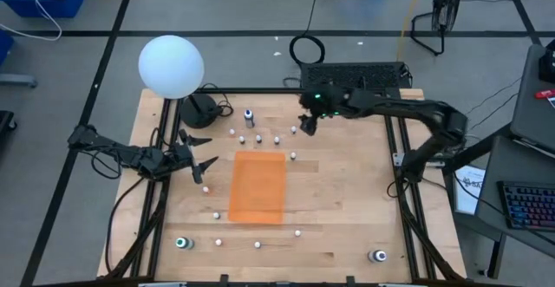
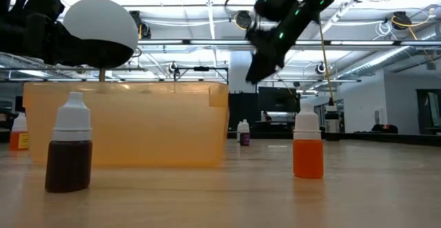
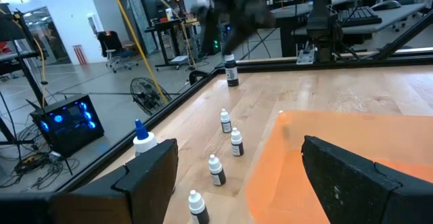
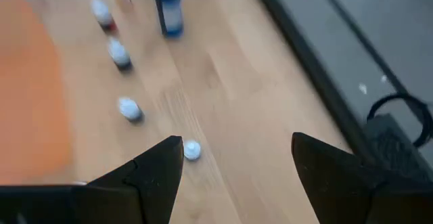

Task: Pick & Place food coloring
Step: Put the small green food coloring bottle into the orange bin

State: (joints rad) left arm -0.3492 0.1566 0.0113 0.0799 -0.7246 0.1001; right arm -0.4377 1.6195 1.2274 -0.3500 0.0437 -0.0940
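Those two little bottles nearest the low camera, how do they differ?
The brown bottle holds dark brown liquid; the orange bottle holds bright orange. The brown one stands in front of the orange bin, the orange one clear of it to the side. Both stand upright with white dropper caps.

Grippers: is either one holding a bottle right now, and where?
Nothing is held. Left gripper and right gripper are both open and empty above the wooden table.

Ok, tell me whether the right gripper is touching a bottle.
Apart. The right wrist view shows the right gripper open above the table, with bare wood between its fingers and the nearest bottle.
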